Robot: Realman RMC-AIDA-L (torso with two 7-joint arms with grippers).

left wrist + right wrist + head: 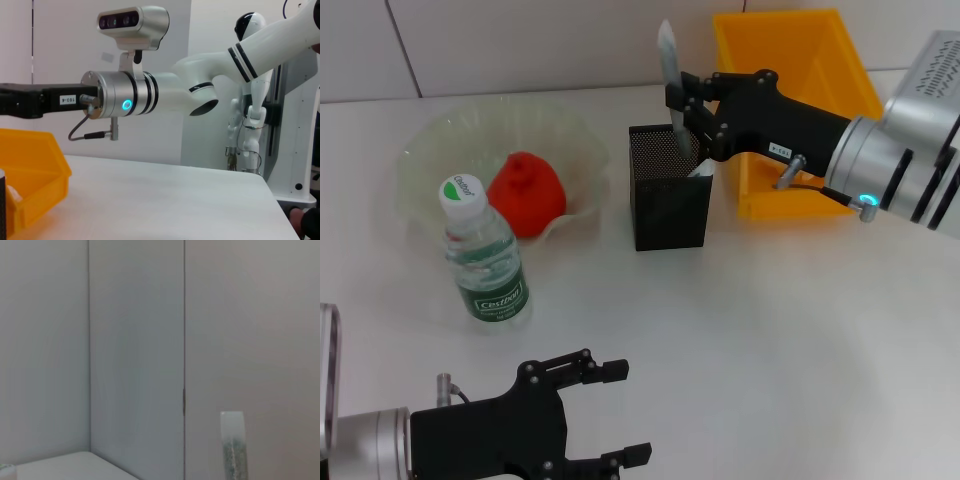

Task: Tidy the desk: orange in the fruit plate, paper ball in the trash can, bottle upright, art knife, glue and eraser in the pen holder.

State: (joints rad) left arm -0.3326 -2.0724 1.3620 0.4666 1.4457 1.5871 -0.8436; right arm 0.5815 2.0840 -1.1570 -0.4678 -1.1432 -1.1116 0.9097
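Observation:
My right gripper (688,122) is shut on the grey art knife (667,55), which it holds upright and slightly tilted over the black mesh pen holder (668,205). A pale end shows just inside the holder's rim below the fingers. The orange (526,193) lies in the clear fruit plate (430,150). In front of the plate the bottle (483,255) stands upright. Right of the holder sits the yellow trash can (790,60). My left gripper (620,413) rests open near the table's front edge, holding nothing. The paper ball shows partly in the trash can; the glue and eraser are out of view.
The left wrist view shows my right arm (125,97) reaching over the yellow trash can (30,175), with another white robot (250,100) standing beyond the table's far edge. The table (790,340) is white.

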